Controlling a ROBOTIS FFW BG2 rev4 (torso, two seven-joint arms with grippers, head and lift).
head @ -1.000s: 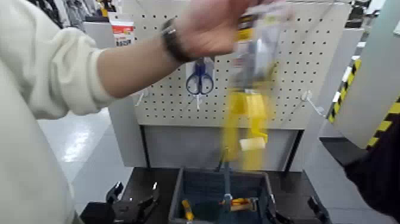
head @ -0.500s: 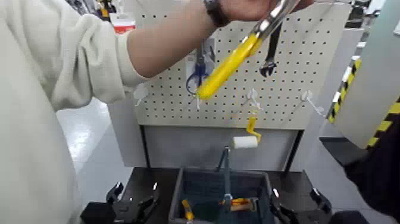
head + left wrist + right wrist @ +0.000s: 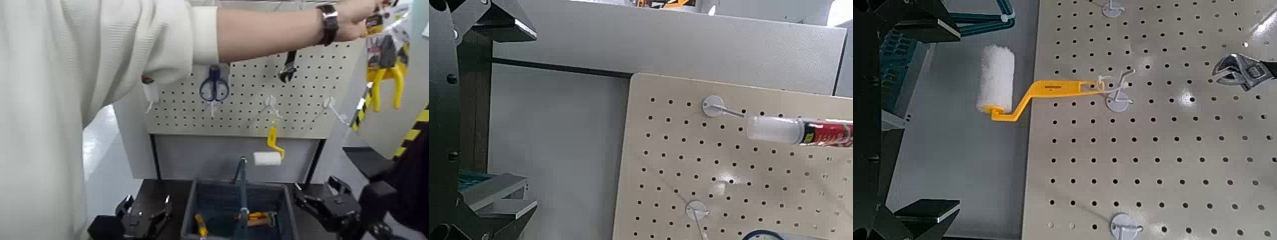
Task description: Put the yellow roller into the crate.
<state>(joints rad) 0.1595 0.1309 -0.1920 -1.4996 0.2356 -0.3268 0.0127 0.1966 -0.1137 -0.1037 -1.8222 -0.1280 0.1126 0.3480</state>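
Observation:
The yellow roller [image 3: 270, 152] hangs from a hook low on the white pegboard [image 3: 255, 108], its white sleeve pointing left above the crate. In the right wrist view the roller [image 3: 996, 80] hangs from its hook by the yellow handle, some way off. The crate [image 3: 191, 214], dark blue-grey with an upright centre handle, stands below at the front. My right gripper [image 3: 318, 191] is open beside the crate's right rim, below and right of the roller; its jaws also frame the right wrist view [image 3: 943, 118]. Left of the crate, low down, waits my open left gripper [image 3: 145, 208].
A person's white-sleeved arm [image 3: 268, 32] reaches across the top of the board, holding a pack of yellow-handled pliers [image 3: 386, 60] at the far right. Blue scissors [image 3: 214, 84] and a black wrench [image 3: 288, 67] hang on the board. Small tools [image 3: 255, 219] lie in the crate.
The person's arm swung the pliers pack from in front of the board to the far right. My right gripper moved further into view beside the crate.

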